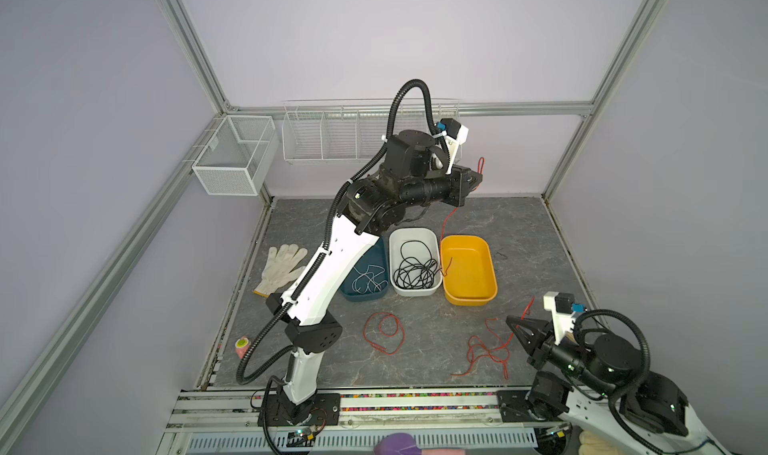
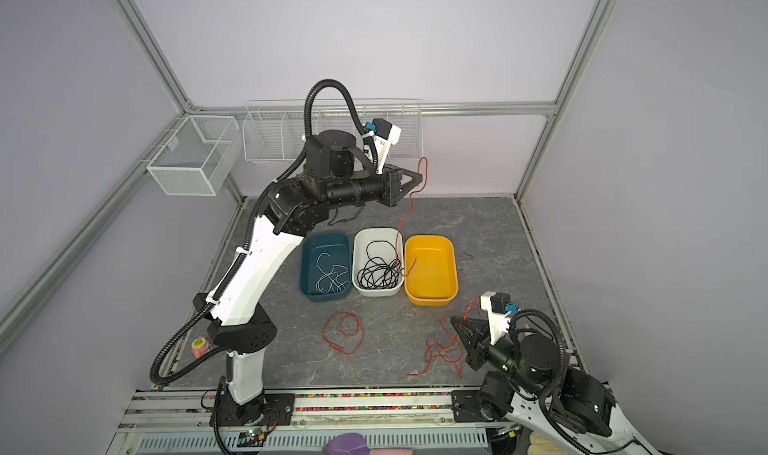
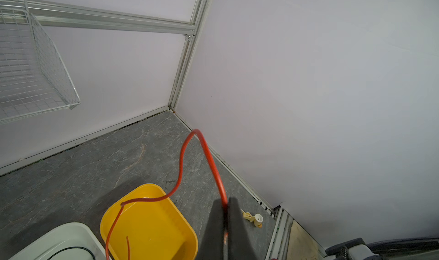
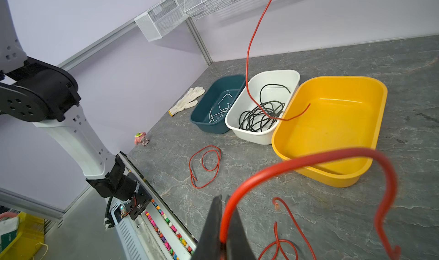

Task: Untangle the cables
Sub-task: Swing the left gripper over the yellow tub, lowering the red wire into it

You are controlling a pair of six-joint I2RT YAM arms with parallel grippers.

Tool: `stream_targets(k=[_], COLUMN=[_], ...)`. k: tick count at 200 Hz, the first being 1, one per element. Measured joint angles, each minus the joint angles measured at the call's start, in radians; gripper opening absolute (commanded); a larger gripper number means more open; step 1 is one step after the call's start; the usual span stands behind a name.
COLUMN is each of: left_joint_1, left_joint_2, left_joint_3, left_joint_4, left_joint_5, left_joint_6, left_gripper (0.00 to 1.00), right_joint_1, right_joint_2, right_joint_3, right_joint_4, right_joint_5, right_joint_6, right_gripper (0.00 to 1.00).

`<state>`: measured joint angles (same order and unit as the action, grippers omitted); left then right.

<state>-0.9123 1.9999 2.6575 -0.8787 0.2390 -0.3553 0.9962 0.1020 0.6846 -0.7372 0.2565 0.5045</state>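
Red cable [image 3: 180, 161] — tail cropped (wrist view)

Clearance and obstructions on the work surface

In both top views you have open tabletop [image 1: 519, 224] right of centre, above and beside the yellow bin [image 1: 469, 300]. At lower centre, pass between the red loop [image 1: 384, 333] and the red tangle [image 1: 488, 351]. Avoid the hanging red cable [image 4: 247, 57] crossing above the white bin [image 1: 415, 293].

teal tub [image 1: 363, 297], white cable [image 1: 368, 280]: being partly hidden by the left arm [image 1: 332, 266], at 9 o'clock of the white tub [image 1: 415, 291].
purple object [image 1: 397, 446]: being cut off at the 6 o'clock edge in both top views.
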Motion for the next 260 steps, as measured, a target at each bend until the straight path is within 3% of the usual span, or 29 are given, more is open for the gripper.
stream_targets(k=[91,171,260], left_joint_1=[-0.050,-0.077,-0.077], left_joint_2=[0.099,0.087,0.096], left_joint_3=[-0.118,-0.496,-0.554], left_joint_4=[0.048,0.179,0.220], left_joint_5=[-0.015,-0.030,-0.043], left_joint_6=[0.000,-0.009,-0.010], left_gripper=[0.00,0.00,0.00], right_joint_1=[0.000,0.000,0.000], right_joint_2=[-0.001,-0.020,-0.021], right_joint_3=[0.000,0.000,0.000], right_joint_4=[0.000,0.001,0.001], right_joint_5=[-0.031,-0.033,-0.032], right_joint_6=[-0.010,-0.012,-0.011], right_gripper=[0.06,0.06,0.06])
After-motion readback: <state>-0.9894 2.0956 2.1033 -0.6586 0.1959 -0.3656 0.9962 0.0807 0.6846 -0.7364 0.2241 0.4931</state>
